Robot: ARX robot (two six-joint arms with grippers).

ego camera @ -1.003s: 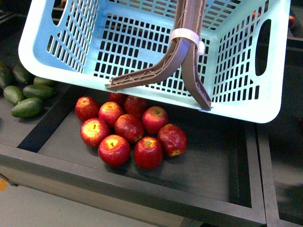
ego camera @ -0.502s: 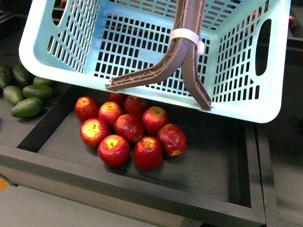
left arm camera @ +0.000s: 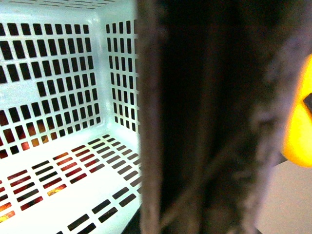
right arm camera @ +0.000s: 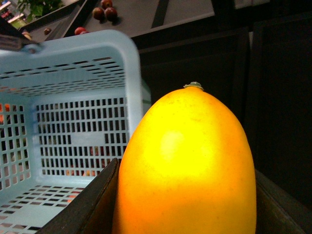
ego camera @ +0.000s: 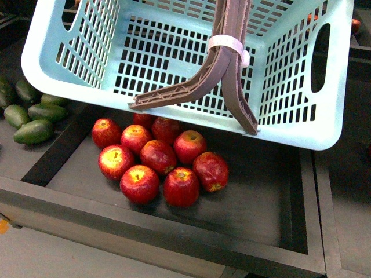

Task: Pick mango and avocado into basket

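Basket [ego camera: 185,63] hangs tilted above the dark surface [ego camera: 261,202], over a heap of red apples [ego camera: 157,159]. Its brown handle [ego camera: 229,69] has a white tie [ego camera: 227,43] on it. Green avocados [ego camera: 33,132] lie at the left edge of the surface.

The left wrist view shows the inside of the basket and a dark blurry bar [left arm camera: 204,117] up close. I cannot tell if the left hand is open or closed.

In the right wrist view, the right hand [right arm camera: 187,219] is clamped on the yellow mango [right arm camera: 187,156]. The mango is just beside the basket's rim, not inside it.
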